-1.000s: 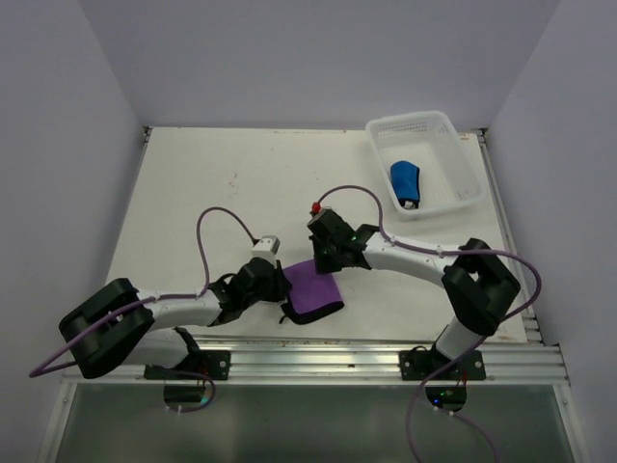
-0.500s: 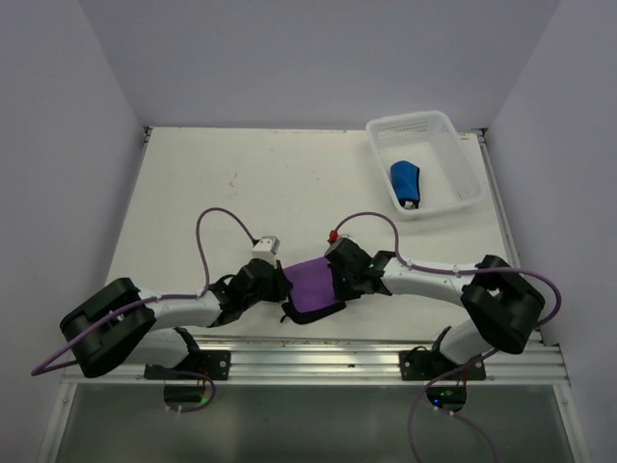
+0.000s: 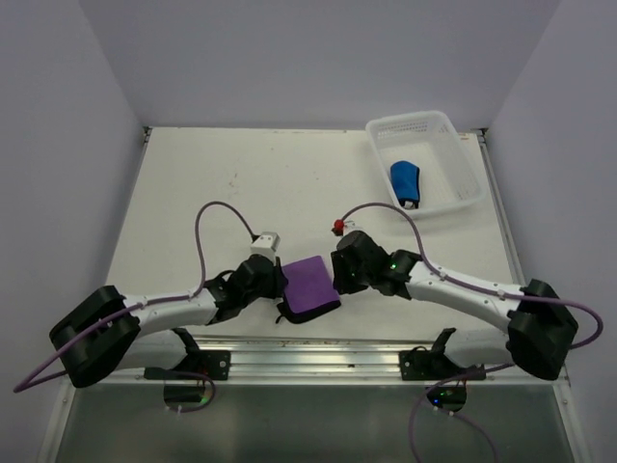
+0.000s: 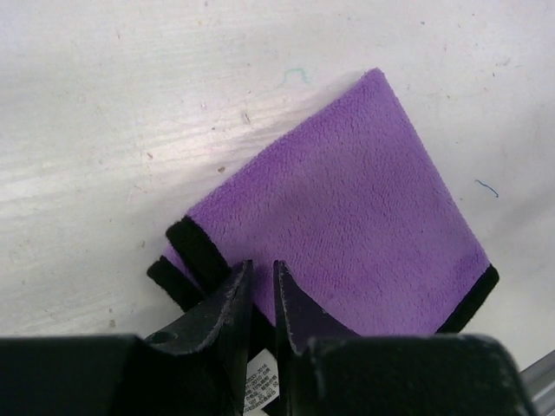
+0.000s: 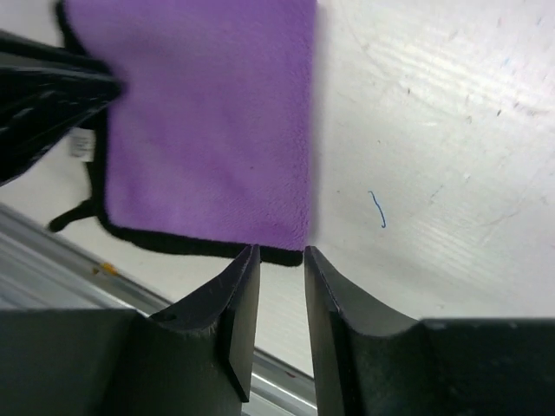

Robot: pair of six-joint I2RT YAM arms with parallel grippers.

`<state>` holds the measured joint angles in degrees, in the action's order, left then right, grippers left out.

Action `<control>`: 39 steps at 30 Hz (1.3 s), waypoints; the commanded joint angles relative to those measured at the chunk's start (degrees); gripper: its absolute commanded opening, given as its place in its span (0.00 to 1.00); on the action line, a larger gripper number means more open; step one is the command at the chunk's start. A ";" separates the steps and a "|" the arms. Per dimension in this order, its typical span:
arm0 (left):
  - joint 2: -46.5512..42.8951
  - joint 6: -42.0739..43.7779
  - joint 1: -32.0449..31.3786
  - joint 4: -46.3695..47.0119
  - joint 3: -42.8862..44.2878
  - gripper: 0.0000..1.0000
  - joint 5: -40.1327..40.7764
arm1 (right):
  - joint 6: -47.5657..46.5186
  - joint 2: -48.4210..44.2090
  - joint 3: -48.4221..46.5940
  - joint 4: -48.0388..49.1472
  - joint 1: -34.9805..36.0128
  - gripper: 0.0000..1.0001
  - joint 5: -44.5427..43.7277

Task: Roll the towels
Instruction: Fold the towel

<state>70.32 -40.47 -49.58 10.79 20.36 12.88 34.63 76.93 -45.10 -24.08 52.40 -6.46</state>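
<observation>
The purple towel (image 3: 310, 283) lies folded flat near the table's front edge, its dark hem along the near side. My left gripper (image 3: 281, 292) sits at its left edge. In the left wrist view the jaws (image 4: 257, 267) stand nearly together, just opened over the hem of the purple towel (image 4: 347, 208) by its label. My right gripper (image 3: 336, 278) is at the towel's right side. Its jaws (image 5: 281, 251) are open with only table between them, the tips just short of the hem at the corner of the purple towel (image 5: 208, 121). The blue towel (image 3: 406, 182) lies rolled in the basket.
The white perforated basket (image 3: 453, 130) stands at the back right corner. A metal rail (image 3: 318, 362) runs along the near table edge, close under the towel. Purple cables loop up over both arms. The left gripper's body (image 5: 48, 95) intrudes at the left of the right wrist view.
My right gripper moved closed along the towel toward the front and opened, then slid to the towel's right side. The towel now lies folded flatter. The left gripper barely moved.
</observation>
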 commanded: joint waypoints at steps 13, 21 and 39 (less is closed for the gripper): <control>-11.87 13.84 -0.43 -1.04 5.32 0.39 -1.72 | -33.01 -22.51 16.33 19.57 16.93 0.42 -11.63; -15.30 10.76 -1.92 -0.07 -1.37 0.43 -3.57 | -52.55 -20.34 22.52 33.56 29.59 0.50 -17.88; 1.92 12.35 -2.80 9.69 0.20 0.44 -12.36 | -66.89 4.45 11.79 33.04 33.82 0.57 -21.58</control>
<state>70.59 -28.29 -52.14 16.88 18.55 1.39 -29.45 79.55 -30.92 8.29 85.97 -27.42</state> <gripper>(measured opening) 0.434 0.572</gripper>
